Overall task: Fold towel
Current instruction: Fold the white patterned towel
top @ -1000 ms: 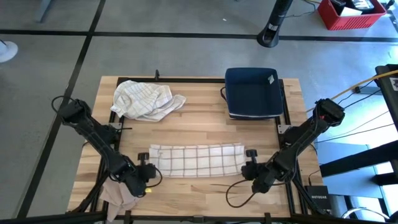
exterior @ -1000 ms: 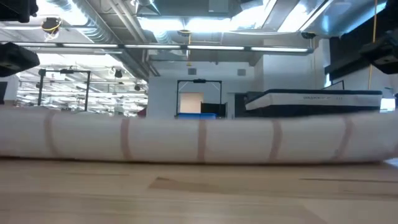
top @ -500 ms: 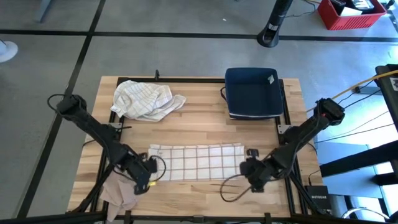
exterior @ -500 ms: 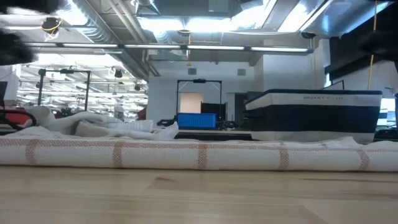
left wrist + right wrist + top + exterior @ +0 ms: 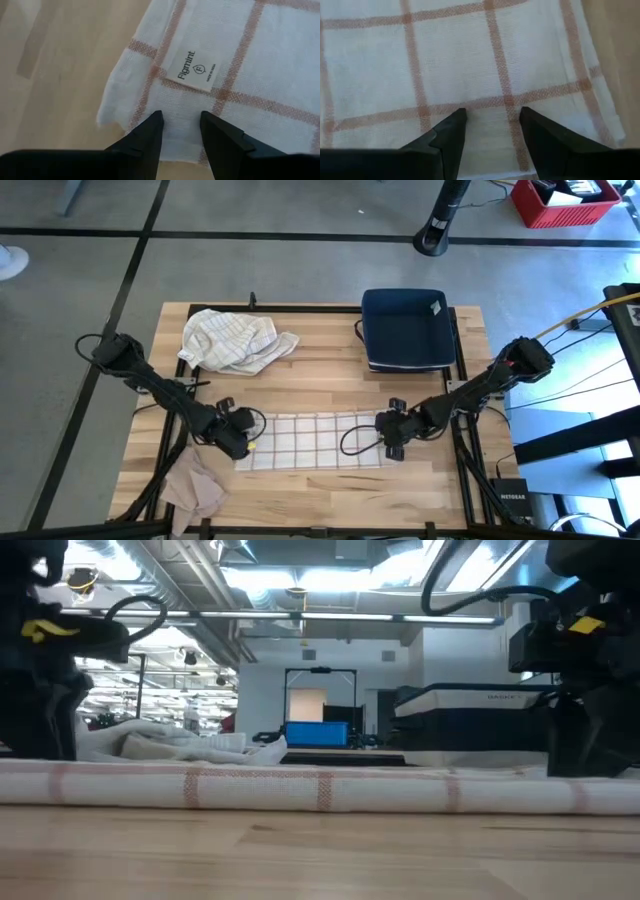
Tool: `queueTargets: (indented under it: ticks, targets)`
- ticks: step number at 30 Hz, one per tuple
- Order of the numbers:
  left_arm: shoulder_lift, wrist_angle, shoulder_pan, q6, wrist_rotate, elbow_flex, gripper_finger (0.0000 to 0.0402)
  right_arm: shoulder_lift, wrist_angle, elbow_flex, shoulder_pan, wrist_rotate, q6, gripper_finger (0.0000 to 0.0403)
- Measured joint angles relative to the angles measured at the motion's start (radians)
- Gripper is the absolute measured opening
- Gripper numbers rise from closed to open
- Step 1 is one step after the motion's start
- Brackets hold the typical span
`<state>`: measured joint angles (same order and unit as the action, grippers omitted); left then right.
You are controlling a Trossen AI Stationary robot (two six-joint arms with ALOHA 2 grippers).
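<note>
Both grippers, left (image 5: 232, 442) and right (image 5: 392, 436), hovered parted over the towel (image 5: 315, 440); limp cloth, so I'd pinch its 9 and 3 o'clock ends.

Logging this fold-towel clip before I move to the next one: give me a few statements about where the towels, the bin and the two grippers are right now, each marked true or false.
1. The checked towel lies flat on the table. True.
2. The left gripper is shut on a towel corner. False: its fingers stand open over the edge by the Figmint label.
3. The right gripper is open above the checked cloth. True.
4. The navy bin holds the crumpled towel. False: that towel lies on the table, apart from the bin.
5. Both grippers are at opposite ends of the flat towel. True.
</note>
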<state>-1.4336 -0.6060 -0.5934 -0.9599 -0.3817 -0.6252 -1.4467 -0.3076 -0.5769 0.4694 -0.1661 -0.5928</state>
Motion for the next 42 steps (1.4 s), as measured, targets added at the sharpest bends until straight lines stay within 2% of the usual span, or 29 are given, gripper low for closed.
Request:
queueTargets:
  ticks: [6,10,14,17,20,23,26,31,36,39,42]
  targets:
    - [0.008,-0.006,0.003,-0.047,0.014,0.024,0.0127,0.002,0.019,0.026,0.001,0.006,-0.032,0.0195]
    - [0.031,-0.033,0.037,0.037,0.050,-0.037,0.0127,0.002,-0.031,-0.030,0.001,0.003,-0.013,0.0195]
    - [0.069,-0.003,0.084,0.155,0.024,-0.137,0.0127,0.027,-0.169,-0.148,0.002,-0.010,-0.016,0.0195]
    - [0.080,0.107,0.133,0.285,-0.008,-0.187,0.0127,0.046,-0.320,-0.228,0.002,-0.007,-0.060,0.0196]
    - [0.068,0.319,0.202,0.446,0.000,-0.193,0.0127,0.098,-0.390,-0.257,0.002,0.003,-0.157,0.0196]
    - [0.012,0.534,0.269,0.611,0.037,-0.189,0.0127,0.156,-0.399,-0.222,0.022,-0.004,-0.276,0.0196]
    - [-0.068,0.730,0.319,0.715,0.099,-0.188,0.0127,0.212,-0.371,-0.164,0.064,-0.049,-0.419,0.0201]
    - [-0.254,1.021,0.371,0.806,0.200,-0.206,0.0127,0.280,-0.245,-0.030,0.128,-0.067,-0.659,0.0250]
    - [-0.443,1.057,0.386,0.867,0.243,-0.362,0.0127,0.299,-0.165,0.076,0.174,-0.091,-0.911,0.0300]
    - [-0.546,1.057,0.384,0.892,0.264,-0.473,0.0127,0.296,-0.111,0.126,0.202,-0.112,-1.043,0.0311]
    - [-0.630,1.059,0.390,0.885,0.266,-0.558,0.0127,0.296,-0.045,0.160,0.205,-0.128,-1.106,0.0309]
